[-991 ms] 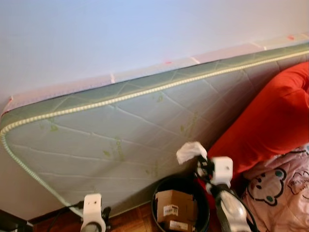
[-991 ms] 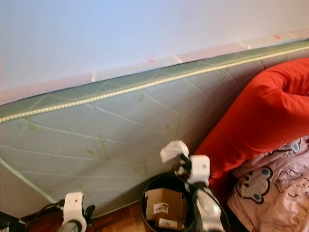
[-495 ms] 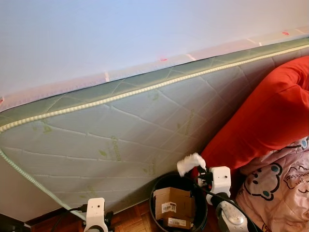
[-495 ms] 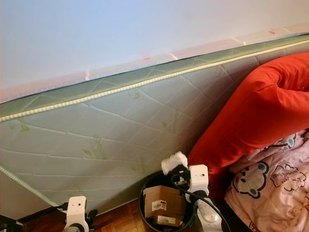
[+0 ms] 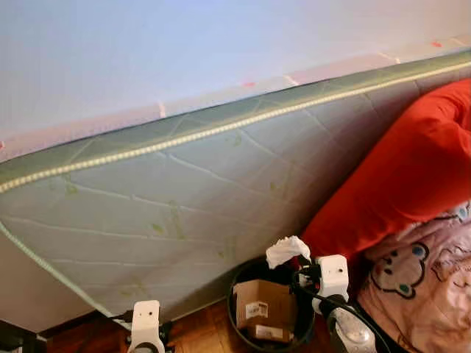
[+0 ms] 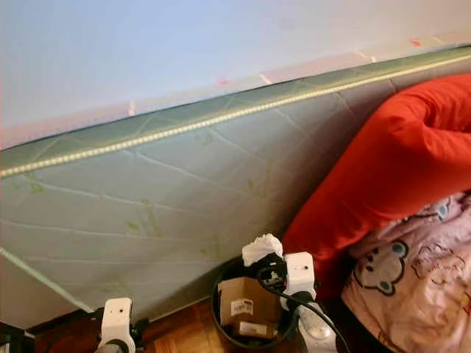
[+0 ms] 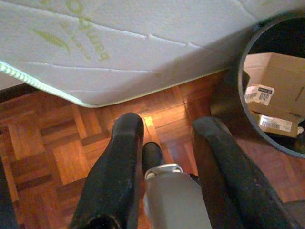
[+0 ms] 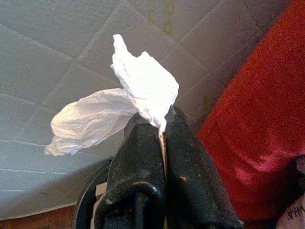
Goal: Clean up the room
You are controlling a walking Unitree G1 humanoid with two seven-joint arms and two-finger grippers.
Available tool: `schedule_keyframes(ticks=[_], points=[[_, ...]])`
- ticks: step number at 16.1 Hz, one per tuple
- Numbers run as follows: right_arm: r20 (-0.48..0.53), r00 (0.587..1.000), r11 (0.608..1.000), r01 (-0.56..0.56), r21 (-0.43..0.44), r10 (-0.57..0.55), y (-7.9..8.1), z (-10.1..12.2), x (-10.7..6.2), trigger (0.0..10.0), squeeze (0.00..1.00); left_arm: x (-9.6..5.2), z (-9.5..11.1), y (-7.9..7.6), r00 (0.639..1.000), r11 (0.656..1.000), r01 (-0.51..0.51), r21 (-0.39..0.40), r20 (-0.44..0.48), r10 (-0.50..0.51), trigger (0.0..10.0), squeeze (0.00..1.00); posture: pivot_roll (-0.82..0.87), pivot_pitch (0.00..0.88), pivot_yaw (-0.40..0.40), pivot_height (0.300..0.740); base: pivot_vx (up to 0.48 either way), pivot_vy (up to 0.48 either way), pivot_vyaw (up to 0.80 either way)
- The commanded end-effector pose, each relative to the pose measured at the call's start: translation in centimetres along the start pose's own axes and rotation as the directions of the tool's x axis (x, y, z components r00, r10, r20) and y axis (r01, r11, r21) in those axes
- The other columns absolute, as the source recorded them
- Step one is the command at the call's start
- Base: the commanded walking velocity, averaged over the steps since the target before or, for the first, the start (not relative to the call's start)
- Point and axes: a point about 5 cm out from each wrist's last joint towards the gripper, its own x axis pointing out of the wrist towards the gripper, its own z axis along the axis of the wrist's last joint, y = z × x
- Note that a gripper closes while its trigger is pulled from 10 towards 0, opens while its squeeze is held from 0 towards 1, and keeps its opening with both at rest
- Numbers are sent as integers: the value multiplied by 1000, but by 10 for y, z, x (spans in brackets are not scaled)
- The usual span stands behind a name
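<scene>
Crumpled tissue (image 8: 143,90) pinched in clenched right tool (image 8: 162,131), above rim of black bin (image 5: 237,312) holding cardboard box (image 5: 263,305). Left: left tool (image 7: 164,131) released, over parquet floor (image 7: 57,143). Behind: tilted mattress (image 5: 184,198). Right: red pillow (image 5: 397,184).

The reddish-brown wooden parquet floor (image 7: 52,143) carries a round black waste bin (image 5: 270,309) at about 6 o'clock in the head views, with brown cardboard boxes (image 5: 263,307) inside. A quilted grey-green mattress (image 5: 184,198) stands on edge on the floor, just behind the bin.
</scene>
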Motion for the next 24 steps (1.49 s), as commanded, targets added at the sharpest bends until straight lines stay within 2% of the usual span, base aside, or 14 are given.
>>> schedule_keyframes(ticks=[1, 5, 6, 16, 18, 21, 24], points=[[-4, 1000, 1000, 9, -1, -9, -1, -1, -2, 10000, 0, -1, -5, -2, 1000, 1000, 7, 7, -19, -6, 10000, 0, -79, 104, -28, 680, 0, 0, 0], [-36, 999, 1000, 5, -1, -5, 1, -4, -1, 10000, 0, -1, -4, -4, 1000, 1000, 12, 10, -13, -12, 10000, 0, -79, 107, -28, 645, 0, 0, 0], [-7, 1000, 1000, 0, 8, 1, 1, -1, -1, 10000, 0, -2, -5, -4, 1000, 1000, 13, 9, -10, -13, 10000, 0, -78, 109, -28, 637, 0, 0, 0], [-35, 999, 1000, -26, 6, 26, 3, -2, 1, 10000, 0, -1, -4, -6, 1000, 1000, 17, 6, -9, -17, 10000, 0, -79, 109, -30, 637, 0, 0, 0], [-54, 998, 999, -37, 7, 38, 4, -5, 2, 10000, 0, -1, -4, -7, 1000, 1000, 19, 3, -7, -19, 10000, 0, -78, 110, -31, 637, 0, 0, 0], [-134, 990, 999, -48, -15, 46, 4, -13, 1, 10000, 0, -1, -4, -7, 1000, 1000, 22, 0, -14, -22, 10000, 0, -78, 111, -32, 637, 0, 0, 0], [-150, 987, 997, -71, -33, 65, 4, -13, 2, 10000, 0, -1, -5, -8, 1000, 1000, 21, -9, -12, -21, 10000, 0, -77, 115, -33, 637, 0, 0, 0]])
